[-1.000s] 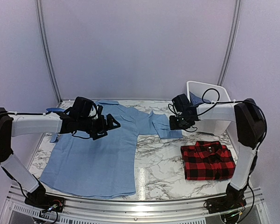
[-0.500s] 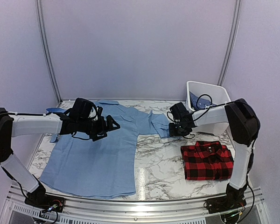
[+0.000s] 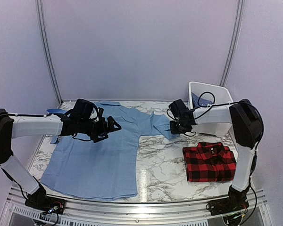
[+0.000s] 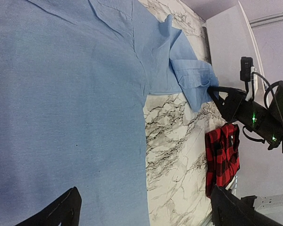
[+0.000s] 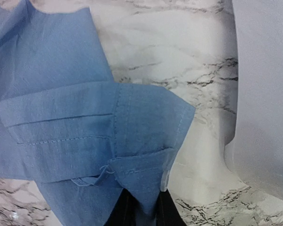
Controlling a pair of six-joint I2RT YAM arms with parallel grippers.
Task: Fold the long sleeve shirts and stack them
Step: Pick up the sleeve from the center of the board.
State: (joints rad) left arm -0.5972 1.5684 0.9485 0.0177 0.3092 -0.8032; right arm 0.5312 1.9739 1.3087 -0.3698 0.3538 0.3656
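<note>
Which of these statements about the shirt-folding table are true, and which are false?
1. The right gripper pinches the light blue shirt by its sleeve cuff. True.
2. The plaid shirt lies spread open. False: it is folded.
3. The left gripper grips cloth. False: it hangs open above the light blue shirt.
4. A white bin stands at the far right, beyond the plaid shirt. True.

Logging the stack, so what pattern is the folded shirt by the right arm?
The folded shirt is red-and-black plaid; the top external view shows it best.
</note>
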